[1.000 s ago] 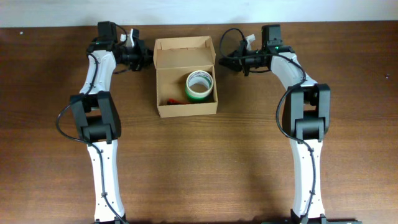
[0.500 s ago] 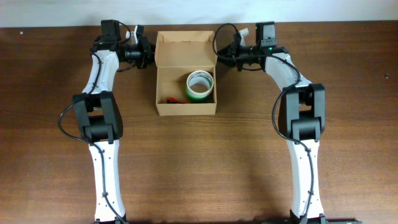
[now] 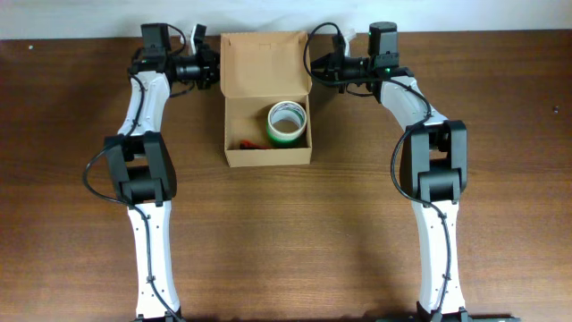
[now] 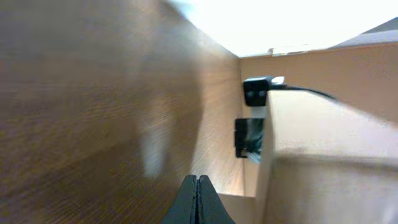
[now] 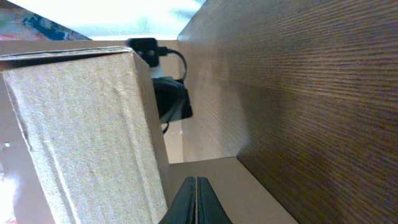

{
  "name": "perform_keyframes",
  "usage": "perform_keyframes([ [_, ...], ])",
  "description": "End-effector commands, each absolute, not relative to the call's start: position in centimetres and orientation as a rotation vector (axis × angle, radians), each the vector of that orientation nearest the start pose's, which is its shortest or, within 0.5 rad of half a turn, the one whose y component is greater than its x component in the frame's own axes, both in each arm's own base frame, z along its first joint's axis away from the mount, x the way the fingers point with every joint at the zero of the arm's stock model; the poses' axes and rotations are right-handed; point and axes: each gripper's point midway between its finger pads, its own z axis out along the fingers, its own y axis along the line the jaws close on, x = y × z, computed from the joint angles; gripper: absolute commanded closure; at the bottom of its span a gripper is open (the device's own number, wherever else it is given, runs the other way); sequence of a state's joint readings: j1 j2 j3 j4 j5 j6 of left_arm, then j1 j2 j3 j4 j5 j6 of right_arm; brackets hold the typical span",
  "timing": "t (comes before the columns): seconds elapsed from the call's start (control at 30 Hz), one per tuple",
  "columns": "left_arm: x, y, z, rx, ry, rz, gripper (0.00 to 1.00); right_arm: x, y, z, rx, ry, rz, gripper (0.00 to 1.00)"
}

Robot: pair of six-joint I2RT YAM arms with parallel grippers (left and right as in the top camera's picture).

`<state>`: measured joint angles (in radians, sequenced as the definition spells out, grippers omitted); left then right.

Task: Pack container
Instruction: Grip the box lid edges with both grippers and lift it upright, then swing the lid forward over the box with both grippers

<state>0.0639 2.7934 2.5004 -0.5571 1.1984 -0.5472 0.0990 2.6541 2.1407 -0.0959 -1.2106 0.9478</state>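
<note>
Overhead was evenly lit and sharp, with only soft, faint shadows on the table [image 3: 295, 241]. Left wrist view was soft and smeared: wood grain blurred, a pale glare patch on the wood, far background blown out white. Right wrist view was crisper, with the grain and the container [image 5: 81, 124] cardboard texture in focus, and the top edge overexposed.

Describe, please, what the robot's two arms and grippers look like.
Left arm and right arm: white tubular links, black joint housings, looping black cables. Left gripper and right gripper: black, with slim dark fingers. A green light shows by the right wrist.
</note>
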Motion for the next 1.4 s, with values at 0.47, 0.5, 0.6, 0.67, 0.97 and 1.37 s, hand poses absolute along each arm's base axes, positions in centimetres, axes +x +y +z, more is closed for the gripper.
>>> perform_keyframes([
  [0.47,63.5,-12.5,13.5,-0.019,2.202,-1.580,0.98,61.0,23.9,13.4,0.199,2.296,1.780,0.96],
  [0.5,63.5,-12.7,13.6,-0.013,2.200,-1.579,0.98,61.0,24.0,13.5,0.210,2.302,1.770,0.96],
  [0.6,63.6,-13.0,14.1,-0.007,2.205,-1.552,0.98,61.0,24.6,13.9,0.222,2.325,1.732,0.96],
  [0.67,63.5,-13.1,14.3,0.003,2.222,-1.498,0.98,60.8,24.7,14.0,0.223,2.353,1.686,0.96],
  [0.97,60.5,-12.5,15.4,0.054,2.409,-1.201,0.98,59.6,24.9,15.5,0.139,2.439,1.474,0.96],
  [1.37,54.3,-12.7,14.3,0.133,2.693,-0.949,0.98,55.8,23.2,16.8,0.002,2.608,1.119,0.96],
])
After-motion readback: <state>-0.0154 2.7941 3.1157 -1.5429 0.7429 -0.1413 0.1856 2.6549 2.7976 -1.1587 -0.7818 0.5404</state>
